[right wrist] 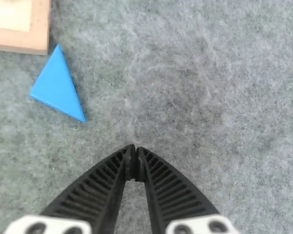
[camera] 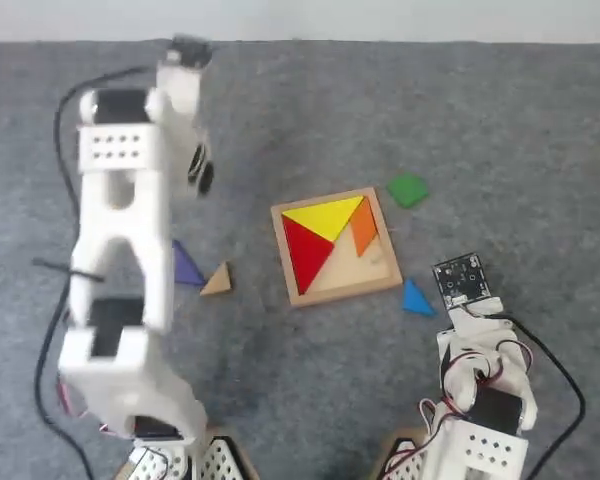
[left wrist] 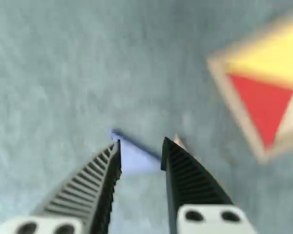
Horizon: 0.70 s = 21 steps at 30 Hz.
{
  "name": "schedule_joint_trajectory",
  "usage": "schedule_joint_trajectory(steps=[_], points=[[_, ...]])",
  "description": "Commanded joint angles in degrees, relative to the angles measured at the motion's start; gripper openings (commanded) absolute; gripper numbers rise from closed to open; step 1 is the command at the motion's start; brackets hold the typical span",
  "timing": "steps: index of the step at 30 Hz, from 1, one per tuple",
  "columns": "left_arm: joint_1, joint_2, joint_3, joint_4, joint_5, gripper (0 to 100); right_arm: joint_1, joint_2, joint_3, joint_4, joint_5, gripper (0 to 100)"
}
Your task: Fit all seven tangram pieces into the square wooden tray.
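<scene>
The fingers (left wrist: 112,161) of the left gripper (left wrist: 140,148) are held apart above the grey felt (left wrist: 63,73). A purple piece (left wrist: 132,157) is seen between their tips, though whether it is touched cannot be told. The tip of a tan triangle (left wrist: 179,142) is glimpsed just behind one finger. The right gripper (right wrist: 135,163) is pictured with its fingers pressed together on nothing, over bare felt. It is near a blue triangle (right wrist: 56,90), which is set just beside a corner of the square wooden tray (right wrist: 39,24).

Seven pieces are counted from above. Three are laid in the tray (camera: 360,272): one yellow triangle (camera: 325,217) along the far edge, one red triangle (camera: 305,255) fitted against it, and one orange piece (camera: 364,228) placed on the yellow triangle's right. The remaining floor of the tray is shown as bare wood.

Four pieces are found outside on the felt. One green piece (camera: 408,190) is seen just past the tray's far right corner, and the one blue triangle (camera: 417,298) is seen near its near right corner. On the other side, apart from the tray, the one purple piece (camera: 187,267) is partly covered by the left arm (camera: 120,250), and the one tan triangle (camera: 217,280) is placed just beside it.

Two arms are shown — the left stretched far over the felt, the right arm (camera: 485,400) drawn back at the near edge.
</scene>
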Motion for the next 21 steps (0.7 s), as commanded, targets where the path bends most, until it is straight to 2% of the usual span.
schedule_joint_trajectory(steps=[1, 7, 12, 21], points=[[0.53, -15.65, 24.13, -1.05, -7.30, 13, 0.40, 0.04, 0.70, 0.66, 0.62, 1.1], [7.03, -24.79, 52.97, -20.92, -9.14, 13, 0.40, 0.04, 0.70, 0.57, 0.62, 1.1], [8.18, -24.97, 65.27, -35.34, -8.79, 13, 0.40, 0.04, 0.70, 0.57, 0.62, 1.1], [7.91, -24.97, 66.24, -39.65, -8.79, 13, 0.40, 0.04, 0.70, 0.57, 0.62, 1.1]])
